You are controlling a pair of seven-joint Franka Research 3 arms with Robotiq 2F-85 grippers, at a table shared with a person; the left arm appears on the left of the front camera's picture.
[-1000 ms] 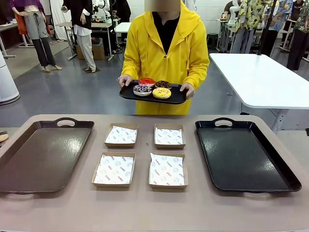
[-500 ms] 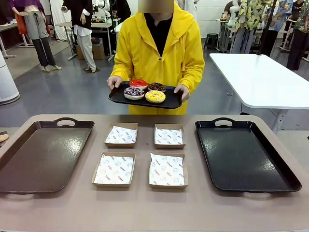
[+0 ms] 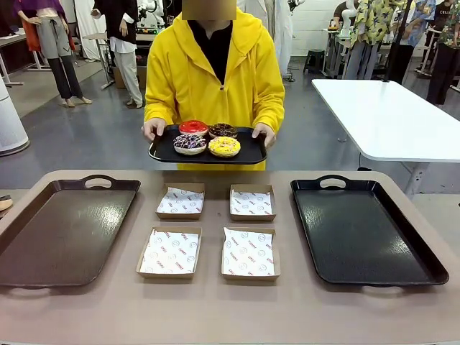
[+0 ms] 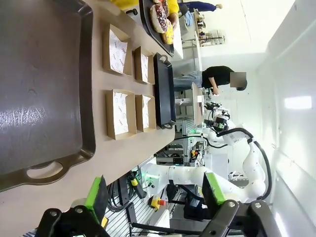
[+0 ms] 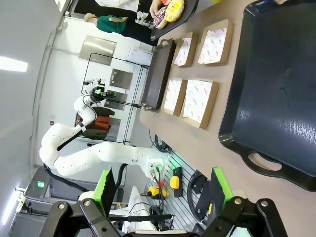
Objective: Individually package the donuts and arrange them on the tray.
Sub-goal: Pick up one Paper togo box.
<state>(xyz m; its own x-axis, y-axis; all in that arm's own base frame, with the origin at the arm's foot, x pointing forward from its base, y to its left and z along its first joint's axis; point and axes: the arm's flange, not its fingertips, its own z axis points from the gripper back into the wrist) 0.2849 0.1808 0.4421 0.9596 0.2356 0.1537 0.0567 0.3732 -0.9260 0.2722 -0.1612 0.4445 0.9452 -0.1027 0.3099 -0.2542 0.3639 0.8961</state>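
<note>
Red donut [image 3: 193,127] & choc donut [image 3: 223,130] far, purple donut [image 3: 190,143] & yellow donut [image 3: 224,146] nearer: all lie flat, holes up; rings, so we see no long axis. They sit 2x2 on a small tray [image 3: 248,152], long axis left-right, held at both ends by the person's hands [image 3: 154,129] at the table's [image 3: 215,309] far side. Four boxes [image 3: 170,252] mid-table hold just paper liners. Brown tray [image 3: 57,230] left, black tray [image 3: 363,230] right. Left gripper [image 4: 155,195] & right gripper [image 5: 163,186]: jaws wide apart, gripping nothing.
</note>
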